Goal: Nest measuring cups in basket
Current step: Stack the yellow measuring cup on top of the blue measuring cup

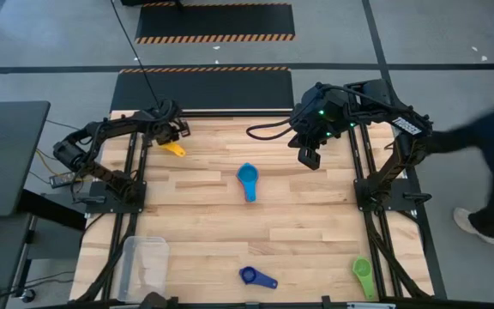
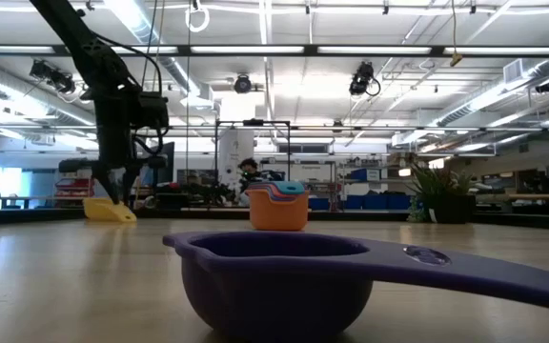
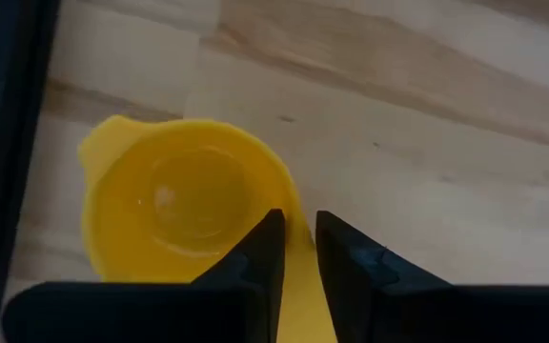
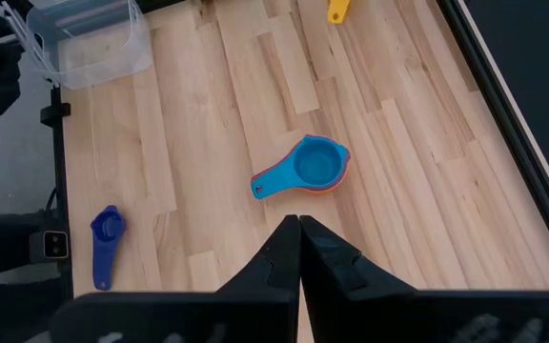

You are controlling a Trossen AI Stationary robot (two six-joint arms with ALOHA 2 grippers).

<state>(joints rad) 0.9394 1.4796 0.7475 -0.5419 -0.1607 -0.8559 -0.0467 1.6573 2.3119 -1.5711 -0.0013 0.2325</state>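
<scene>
A yellow measuring cup lies at the far left of the table, its bowl open side up. My left gripper stands over it, closing on its handle; in the low view the left gripper reaches down to the yellow cup. A nested stack topped by a light blue cup sits mid-table. A dark blue cup and a green cup lie near the front edge. The clear basket stands at the near left. My right gripper hangs shut, high above the table's far right. My left gripper is closing on the yellow cup's flat handle between its two fingers, right where the handle leaves the bowl. The fingers come steeply from above and stand across the handle. The cup sits on the table, open side up.
The stack shows in the low view as an orange cup with blue and red rims inside. The dark blue cup fills that view's foreground. A person in dark clothes stands beyond the table's right edge. Bare wood lies between the cups.
</scene>
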